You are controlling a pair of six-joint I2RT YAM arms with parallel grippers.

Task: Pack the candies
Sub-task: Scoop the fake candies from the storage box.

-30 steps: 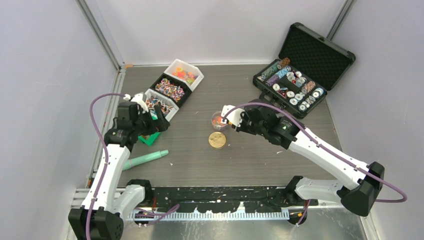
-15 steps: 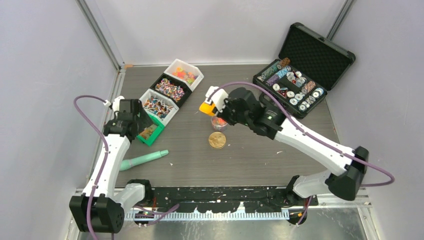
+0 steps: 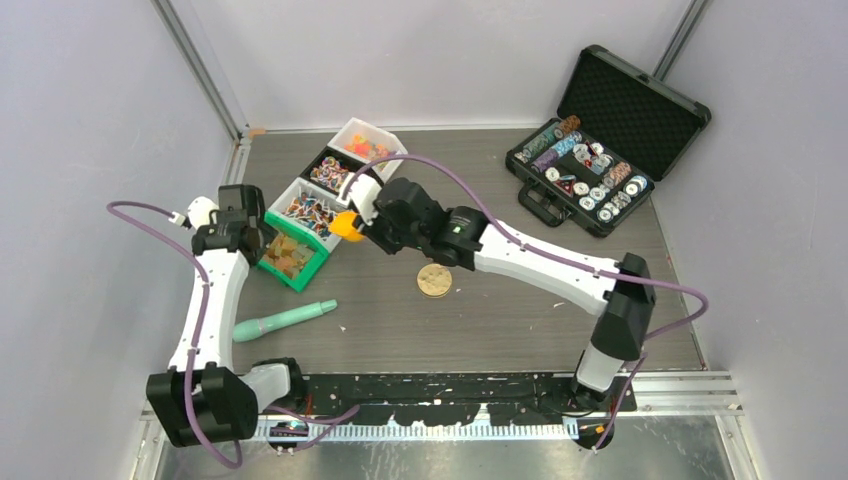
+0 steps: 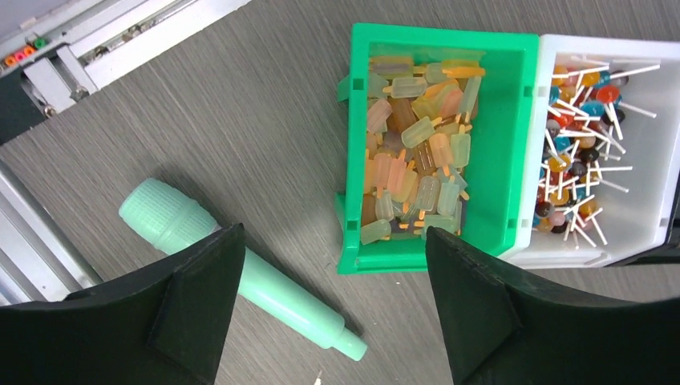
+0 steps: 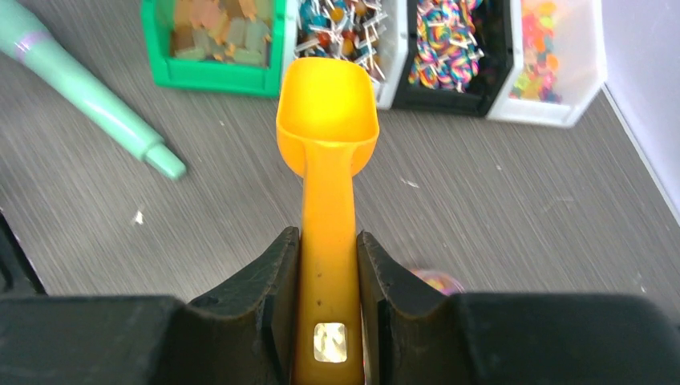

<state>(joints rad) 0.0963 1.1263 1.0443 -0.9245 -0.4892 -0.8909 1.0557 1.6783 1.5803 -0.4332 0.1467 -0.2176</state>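
My right hand (image 5: 327,241) grips the empty orange scoop (image 5: 327,112) by its handle just short of the candies (image 5: 449,48) in their row of bins (image 5: 445,100), my left hand (image 4: 333,237) open above the green one: a steep dig may shove a bin or scatter sweets over the worktop (image 5: 497,208).

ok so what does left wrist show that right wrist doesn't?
Left wrist only: the open left gripper, nothing between its fingers, and the rail at the table edge.
Right wrist only: the right gripper shut on the scoop, the black bin of striped candies, and the far white bin.
Both: green bin, lollipop bin, mint tool.
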